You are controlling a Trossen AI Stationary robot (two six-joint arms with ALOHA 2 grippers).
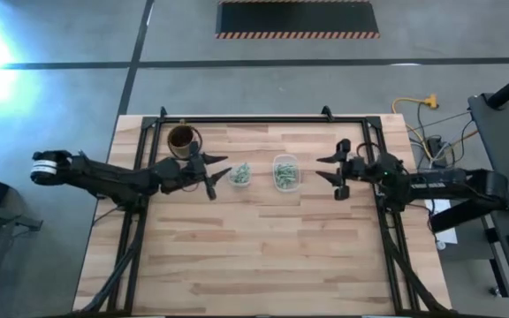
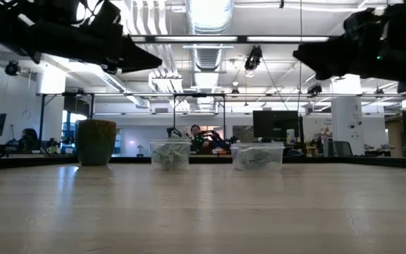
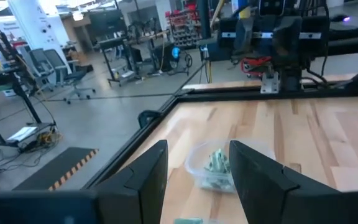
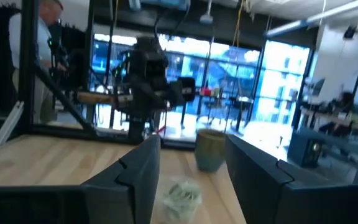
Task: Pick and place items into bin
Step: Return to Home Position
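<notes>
The items are tiny green-and-white pieces lying in two clear plastic tubs at mid-table: the left tub and the right tub. My left gripper hovers open just left of the left tub, pointing at it. My right gripper hovers open a little right of the right tub. In the low view both grippers, left and right, hang well above the table. Each wrist view shows a tub of pieces between the fingers.
A brown round cup stands toward the far left of the table, behind my left gripper. A black frame runs along the far edge and both sides. The near half of the wooden table is bare. A person stands beyond the table.
</notes>
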